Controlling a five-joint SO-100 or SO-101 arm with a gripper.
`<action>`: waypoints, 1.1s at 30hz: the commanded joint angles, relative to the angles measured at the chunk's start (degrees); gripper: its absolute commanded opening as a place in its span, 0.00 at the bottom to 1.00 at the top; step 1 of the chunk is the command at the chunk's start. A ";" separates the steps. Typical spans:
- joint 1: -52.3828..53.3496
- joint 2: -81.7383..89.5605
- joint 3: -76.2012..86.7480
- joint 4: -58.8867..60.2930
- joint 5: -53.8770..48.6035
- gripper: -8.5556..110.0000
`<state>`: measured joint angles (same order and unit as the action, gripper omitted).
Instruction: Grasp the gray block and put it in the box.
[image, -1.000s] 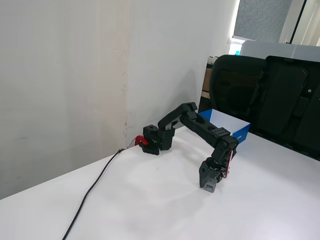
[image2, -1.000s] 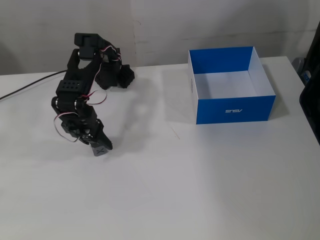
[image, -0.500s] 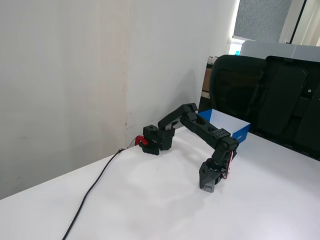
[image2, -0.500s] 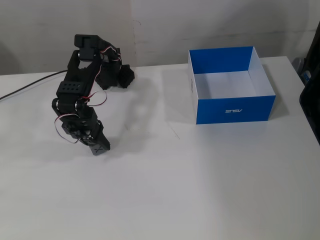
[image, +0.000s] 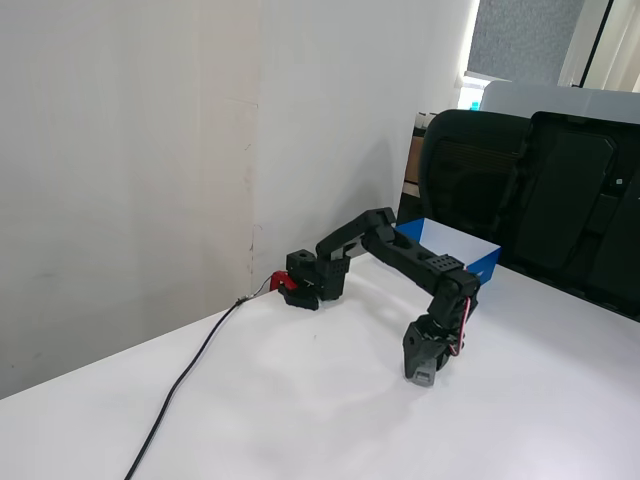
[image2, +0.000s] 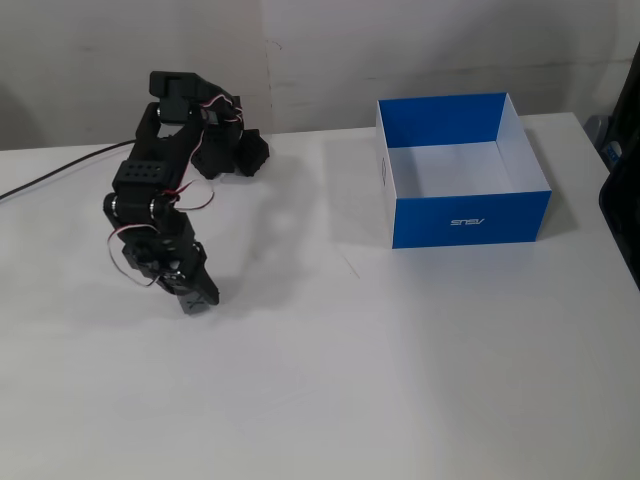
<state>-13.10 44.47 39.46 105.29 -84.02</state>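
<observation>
Black two-finger gripper (image2: 198, 300), pointing down at the white table (image2: 400, 380), pinches the tiny gray cube-shaped block (image: 424, 378) at its tips. Shallow blue open-top cardboard box (image2: 470, 216), well to the right in this fixed view, holds nothing visible; block orientation indiscernible.

Arm's folded down at nine o'clock, gripper (image2: 198, 300) tip low over the white table (image2: 400, 380); the box (image2: 470, 218) sits open at two o'clock.
</observation>
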 joint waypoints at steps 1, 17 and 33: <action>1.49 4.92 -4.31 2.72 1.67 0.07; 10.28 23.55 5.62 2.46 17.23 0.07; 26.54 44.30 19.25 0.09 35.86 0.07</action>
<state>9.67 80.07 59.06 105.29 -52.29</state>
